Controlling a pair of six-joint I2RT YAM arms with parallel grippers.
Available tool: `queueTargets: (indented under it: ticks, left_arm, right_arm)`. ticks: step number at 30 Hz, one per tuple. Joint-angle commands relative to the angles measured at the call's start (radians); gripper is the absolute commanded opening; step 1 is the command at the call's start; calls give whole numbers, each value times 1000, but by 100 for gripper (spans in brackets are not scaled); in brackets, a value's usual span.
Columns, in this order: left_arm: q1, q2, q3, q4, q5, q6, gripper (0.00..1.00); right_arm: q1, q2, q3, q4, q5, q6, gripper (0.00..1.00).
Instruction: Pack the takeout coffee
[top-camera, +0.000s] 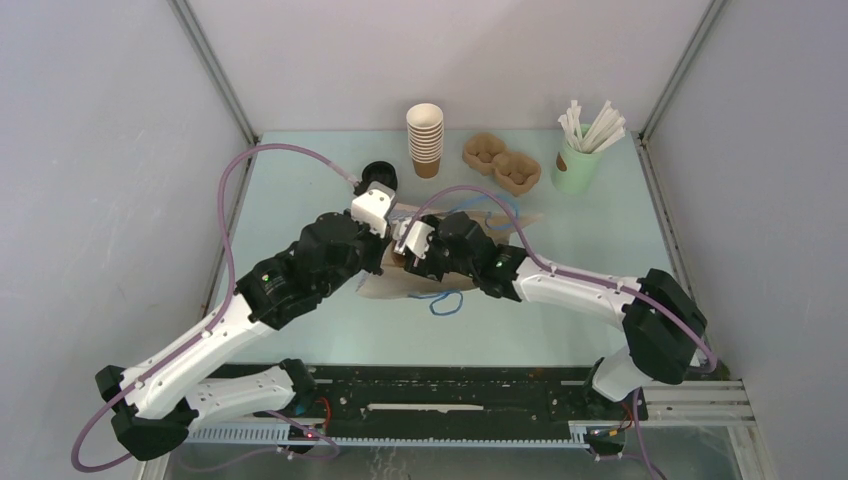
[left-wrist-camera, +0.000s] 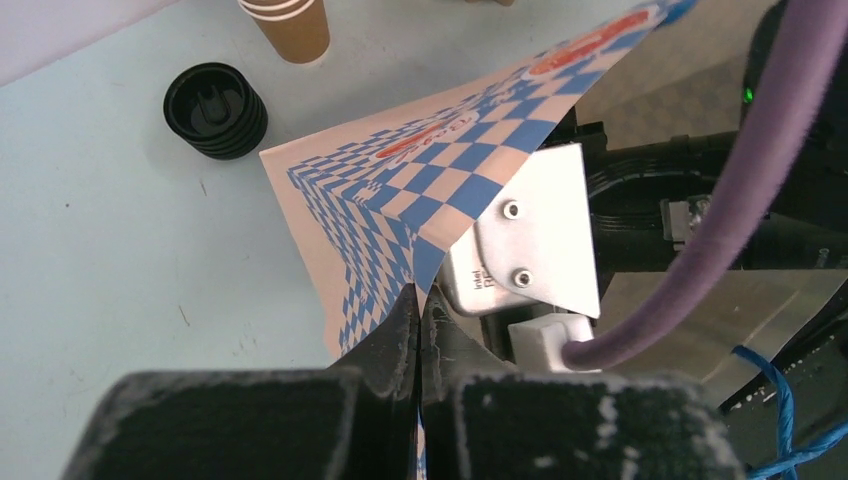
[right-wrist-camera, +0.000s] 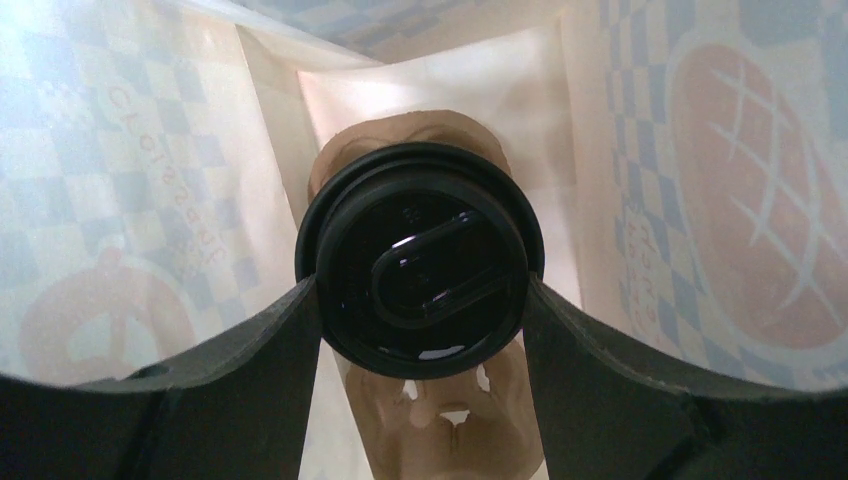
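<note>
The takeout coffee shows only as its black lid (right-wrist-camera: 420, 270), seen from above; the cup below it is hidden. My right gripper (right-wrist-camera: 420, 295) is inside a paper bag (right-wrist-camera: 120, 170), shut on the lid's sides, with one finger (right-wrist-camera: 270, 350) pressing each side. A brown pulp tray (right-wrist-camera: 450, 420) lies beneath the cup inside the bag. My left gripper (left-wrist-camera: 420, 300) is shut on the bag's blue-checked edge (left-wrist-camera: 400, 200), holding the mouth up. In the top view the two grippers, left (top-camera: 390, 222) and right (top-camera: 402, 255), meet at the bag (top-camera: 525, 222) mid-table.
At the back stand a stack of kraft cups (top-camera: 425, 140), pulp trays (top-camera: 502, 163) and a pale green cup with white straws (top-camera: 578, 165). A stack of black lids (top-camera: 379, 176) sits just behind my left gripper. The bag's blue cord handle (top-camera: 447, 300) trails toward the front.
</note>
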Motion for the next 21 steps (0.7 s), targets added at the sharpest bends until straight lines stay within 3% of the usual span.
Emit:
queueTargets:
  ticks: [1, 17, 21]
  left_arm:
    - [-7, -11, 36, 12, 53, -1, 0]
    - [51, 24, 115, -123, 26, -88, 1]
    - [95, 29, 125, -150, 5, -119, 11]
  right_arm:
    - [-15, 49, 70, -101, -21, -5, 26]
    - [-17, 172, 269, -374, -150, -17, 25]
    - [-23, 193, 297, -409, -192, -18, 26]
